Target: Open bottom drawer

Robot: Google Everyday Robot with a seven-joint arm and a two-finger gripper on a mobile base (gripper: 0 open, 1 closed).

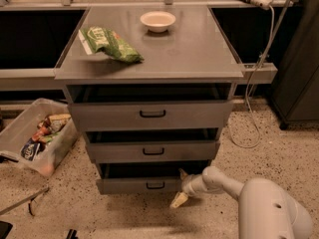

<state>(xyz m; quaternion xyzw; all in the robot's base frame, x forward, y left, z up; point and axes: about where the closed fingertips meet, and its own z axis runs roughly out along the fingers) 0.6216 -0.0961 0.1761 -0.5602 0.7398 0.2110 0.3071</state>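
The bottom drawer [134, 185] sits at about 6 o'clock in the camera view, lowest of 3 grey metal drawers in the cabinet and the narrowest of them. A small black bar handle [155, 185] lies at the centre of its front. A dark gap shows above the front, so it stands a little way out. The middle drawer [152, 151] and the top drawer [149, 114] above it show the same dark gap over their fronts.

The gripper [179, 186] is at the right end of the bottom drawer's front, at roughly 5 o'clock in the view. Its fingers are apart: 1 tip shows just above the front's upper right corner, and the other, pale yellow, points down and left below the lower right corner. I cannot tell if either tip touches the metal. The white arm [224, 180] runs from the gripper toward 4 o'clock to the rounded robot body [271, 210].

On the cabinet top [199, 54], a white bowl [158, 21] stands at 12 o'clock and a green snack bag [109, 44] lies at 11 o'clock, well apart from the bowl. At 9 o'clock a clear plastic bin [15, 133] of packets rests tilted on the speckled floor [279, 148]. A pale cable [259, 83] hangs at 2 o'clock.
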